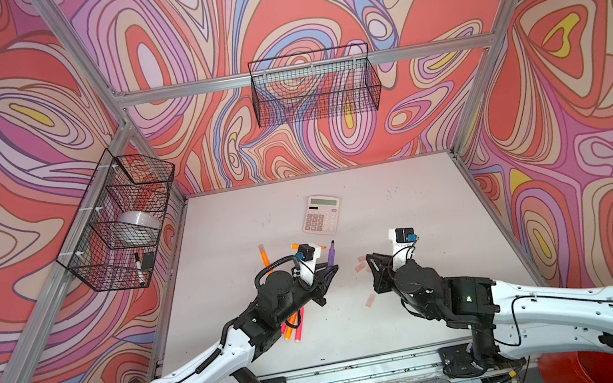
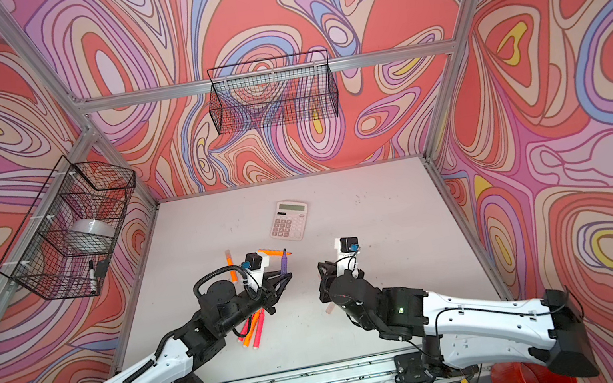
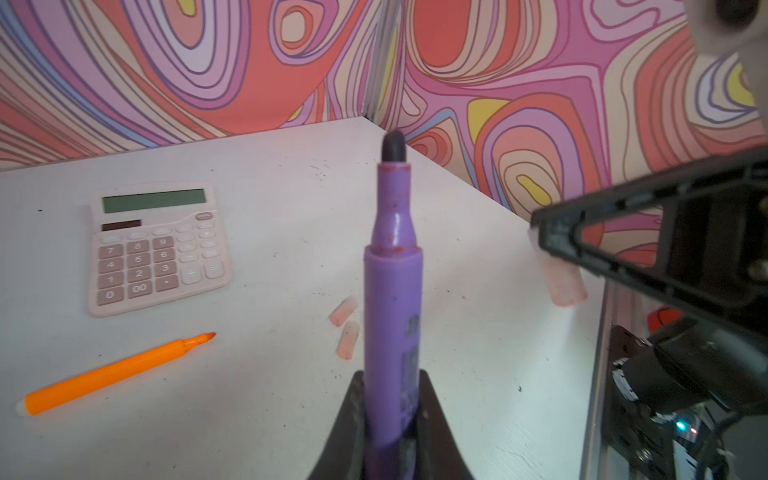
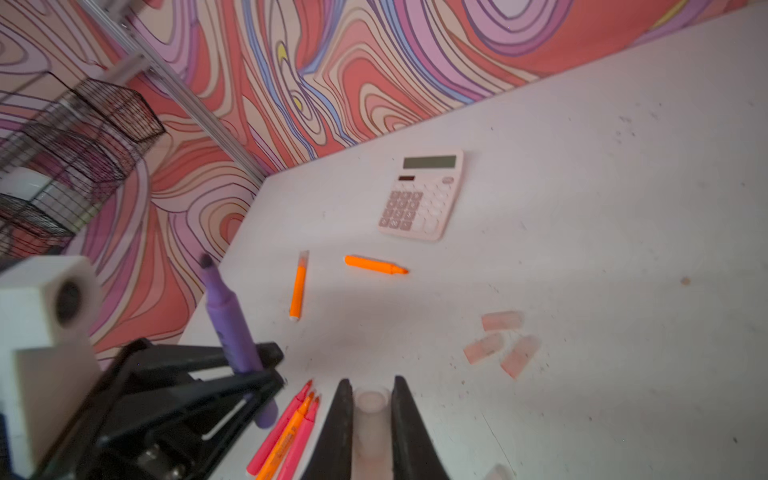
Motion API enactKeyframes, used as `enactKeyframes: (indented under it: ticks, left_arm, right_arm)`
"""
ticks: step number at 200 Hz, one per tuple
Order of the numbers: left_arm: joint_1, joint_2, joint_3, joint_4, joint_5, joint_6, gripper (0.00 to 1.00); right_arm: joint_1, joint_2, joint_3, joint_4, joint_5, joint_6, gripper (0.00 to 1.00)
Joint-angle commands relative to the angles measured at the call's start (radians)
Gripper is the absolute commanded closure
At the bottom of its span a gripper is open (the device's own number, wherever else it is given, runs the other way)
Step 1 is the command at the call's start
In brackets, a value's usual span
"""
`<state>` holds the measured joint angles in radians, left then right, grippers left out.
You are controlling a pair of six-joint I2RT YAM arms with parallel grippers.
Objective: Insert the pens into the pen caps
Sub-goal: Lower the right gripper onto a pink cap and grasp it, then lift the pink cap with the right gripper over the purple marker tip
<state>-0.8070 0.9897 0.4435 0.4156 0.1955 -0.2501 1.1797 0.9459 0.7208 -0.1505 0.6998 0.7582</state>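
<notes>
Left gripper (image 3: 392, 386) is clamped low on the slim purple marker-like pen (image 3: 392, 282), likely to leave its dark tip free for capping. The pen's long axis runs crosswise to the fingers, tip toward the patterned back wall (image 3: 249, 62), lifted off the white table (image 3: 270, 187). Right gripper (image 4: 371, 399) pinches a translucent pale-pink cap (image 4: 371, 419), mouth outward, near the pen but not touching.

White table (image 4: 623, 208), calculator (image 4: 422, 195), pens (image 4: 297, 286), pen caps (image 4: 500, 321)

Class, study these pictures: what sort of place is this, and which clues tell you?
Probably a robot test booth: an aluminium frame carrying patterned walls, two robot arms mounted at a white table, and wire baskets hung up.
</notes>
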Motion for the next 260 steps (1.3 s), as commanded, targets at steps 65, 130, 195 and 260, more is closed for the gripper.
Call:
enactKeyframes:
  ticks: [65,130,195,260]
  left_arm:
    - [-0.002,0.027,0.05,0.048,0.232,0.026,1.0]
    - [-0.002,0.013,0.039,0.061,0.234,0.025,1.0]
    - [-0.003,0.003,0.025,0.084,0.239,0.026,1.0]
    - [-0.002,-0.009,0.016,0.094,0.236,0.023,1.0]
  right_arm:
    - [0.003,0.074,-0.016,0.602,-0.132,-0.346,1.0]
    - [0.003,0.12,0.008,0.617,-0.109,-0.346,1.0]
    - [0.001,0.115,-0.021,0.61,-0.009,-0.292,1.0]
    - [-0.006,0.135,-0.039,0.623,0.003,-0.263,1.0]
